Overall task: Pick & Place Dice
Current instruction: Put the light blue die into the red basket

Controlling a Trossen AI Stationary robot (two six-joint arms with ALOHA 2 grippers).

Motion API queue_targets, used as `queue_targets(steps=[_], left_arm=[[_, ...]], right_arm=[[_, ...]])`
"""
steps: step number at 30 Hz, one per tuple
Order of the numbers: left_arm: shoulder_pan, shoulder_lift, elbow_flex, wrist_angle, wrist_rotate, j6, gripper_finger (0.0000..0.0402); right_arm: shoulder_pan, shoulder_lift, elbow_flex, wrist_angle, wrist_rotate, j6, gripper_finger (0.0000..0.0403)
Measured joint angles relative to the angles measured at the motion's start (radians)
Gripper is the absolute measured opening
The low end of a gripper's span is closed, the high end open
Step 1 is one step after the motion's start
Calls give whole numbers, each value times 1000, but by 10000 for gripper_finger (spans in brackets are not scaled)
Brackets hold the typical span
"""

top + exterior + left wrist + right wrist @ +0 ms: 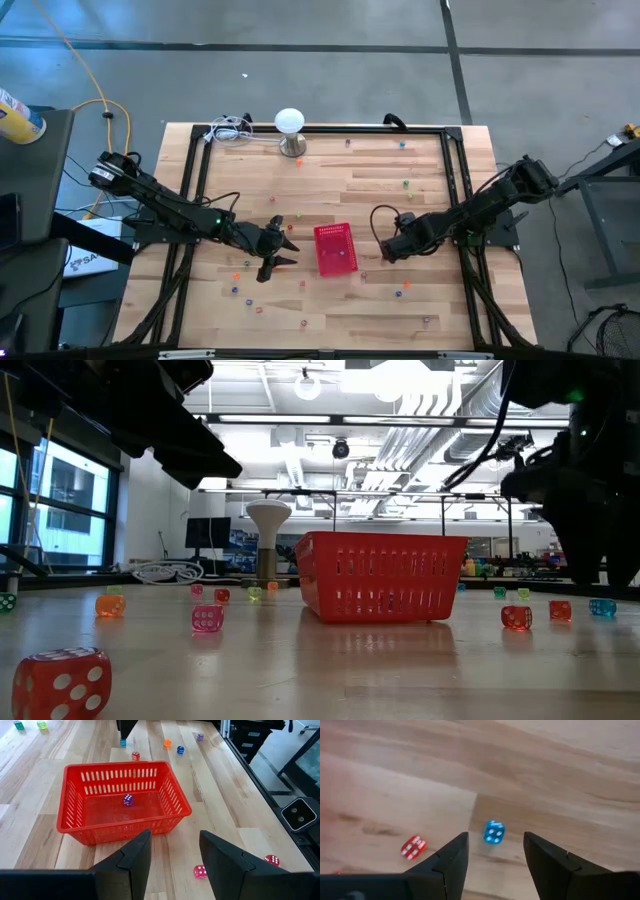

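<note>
The red basket stands at the table's middle with one purple die on its floor. Small dice in mixed colours lie scattered on the wood, among them a pink one and a red one. My left gripper is open and empty, just left of the basket and facing it. My right gripper is open and empty, right of the basket and low over the table. A blue die lies just ahead of the gap between its fingers, and a red die lies off to one side.
A white dome-topped lamp stands at the far edge, with a coil of white cable to its left. A black frame runs round the tabletop. More dice lie near the front edge and at the far right.
</note>
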Motion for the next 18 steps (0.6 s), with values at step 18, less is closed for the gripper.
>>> queue_targets(steps=[18], left_arm=[[-13,0,-1,0,0,12,162]], right_arm=[[-2,57,-29,81,-15,6,182]])
